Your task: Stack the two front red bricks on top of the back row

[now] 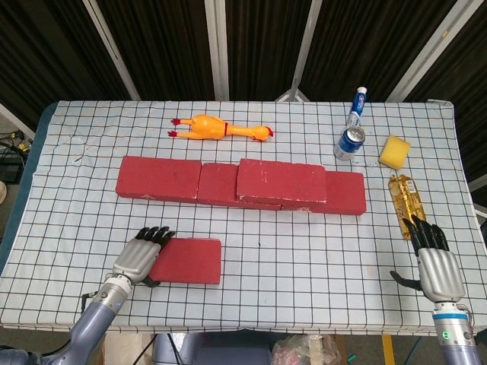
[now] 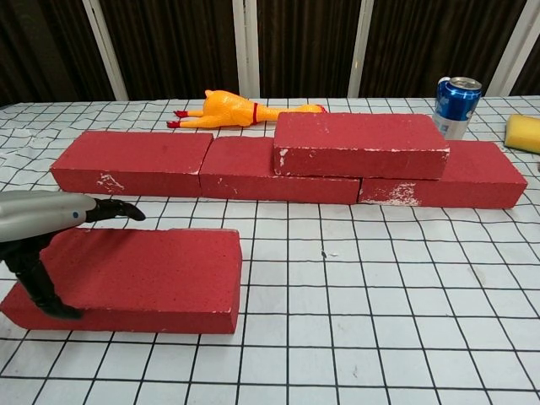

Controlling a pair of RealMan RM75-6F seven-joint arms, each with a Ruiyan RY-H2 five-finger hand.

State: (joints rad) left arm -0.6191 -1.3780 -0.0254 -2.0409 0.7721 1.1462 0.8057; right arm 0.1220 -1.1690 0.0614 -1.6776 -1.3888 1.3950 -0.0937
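Chest view: left hand (image 2: 42, 232) straddles front brick (image 2: 143, 274) (thumb below).

1. We see a yellow rubber chicken (image 1: 221, 128) lying on the checked tablecloth (image 1: 304, 258).
2. A blue can (image 1: 349, 143) stands just in front of a lying tube (image 1: 357, 106).
3. A yellow sponge (image 1: 393, 150) sits near a gold foil packet.

Five red bricks (image 1: 185, 260) — one rubber chicken (image 1: 221, 128), one soda can (image 1: 350, 143), one sponge (image 1: 393, 150), one tube, one gold packet.
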